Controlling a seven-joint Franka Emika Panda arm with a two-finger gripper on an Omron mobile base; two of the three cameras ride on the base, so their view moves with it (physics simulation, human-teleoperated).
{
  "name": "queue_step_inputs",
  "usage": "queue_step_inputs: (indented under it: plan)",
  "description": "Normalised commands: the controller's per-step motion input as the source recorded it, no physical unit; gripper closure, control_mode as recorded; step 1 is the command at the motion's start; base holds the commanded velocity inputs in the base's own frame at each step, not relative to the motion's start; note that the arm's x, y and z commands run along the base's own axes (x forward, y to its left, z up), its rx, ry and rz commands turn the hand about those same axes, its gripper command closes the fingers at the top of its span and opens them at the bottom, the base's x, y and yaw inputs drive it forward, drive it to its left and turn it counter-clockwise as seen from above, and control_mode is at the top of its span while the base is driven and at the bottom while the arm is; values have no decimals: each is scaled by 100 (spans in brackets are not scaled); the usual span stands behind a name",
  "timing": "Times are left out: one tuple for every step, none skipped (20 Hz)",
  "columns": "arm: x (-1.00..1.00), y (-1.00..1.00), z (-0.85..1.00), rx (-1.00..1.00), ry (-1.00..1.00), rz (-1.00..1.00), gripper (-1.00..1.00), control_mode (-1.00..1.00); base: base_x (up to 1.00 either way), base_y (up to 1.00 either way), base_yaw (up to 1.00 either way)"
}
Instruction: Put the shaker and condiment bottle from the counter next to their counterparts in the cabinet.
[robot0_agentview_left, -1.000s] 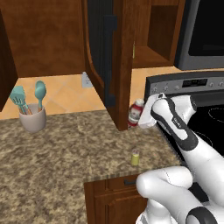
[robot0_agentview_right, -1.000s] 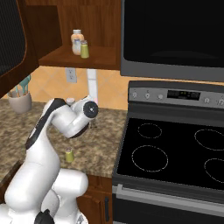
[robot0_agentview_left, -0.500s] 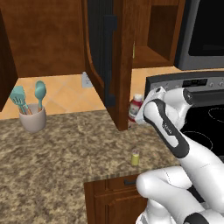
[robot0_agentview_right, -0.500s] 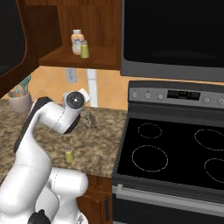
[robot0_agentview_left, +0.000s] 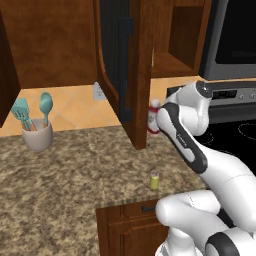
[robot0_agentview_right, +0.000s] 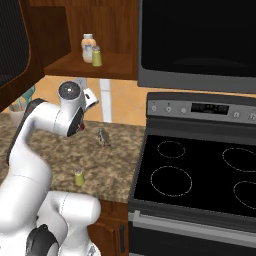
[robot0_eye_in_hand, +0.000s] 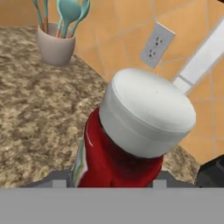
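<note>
Since the earlier pictures the arm has lifted the condiment bottle off the counter, and the hand now sits right at it. In the hand view the bottle's white cap and red body rise between the fingers of the gripper, which seems to be closed around the body, though the contact itself is hidden at the bottom of the picture, so I judge this and do not see it clearly.

The bottle looks close to the open cabinet door, near the stove side of the counter. The shaker stands alone near the front edge, over the drawers. The counterparts wait on the cabinet shelf.

The main risk, I think, is the rest of the lift: the door edge is just beside the bottle, so a straight upward path can knock the bottle or the wrist against it. The grip also seems low on a smooth body, so the bottle can tilt or slip. On the shelf, a careless approach can push over the jars already there.
</note>
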Motion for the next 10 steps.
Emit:
queue_step_inputs:
  plan:
    - [0,0,46,0,18,-16,100,-100,0,0,0]
    - [0,0,47,0,16,-16,100,-100,0,0,0]
    - [0,0,46,0,13,-16,100,-100,0,0,0]
    - [0,0,47,0,12,-16,100,-100,0,0,0]
    - [0,0,44,0,11,-17,100,-100,0,0,0]
    - [0,0,41,0,10,-17,100,-100,0,0,0]
    - [0,0,41,0,8,-17,100,-100,0,0,0]
    - [0,0,38,0,5,-17,100,-100,0,0,0]
    - [0,0,39,0,4,-18,100,-100,0,0,0]
    - [0,0,36,0,2,-19,100,-100,0,0,0]
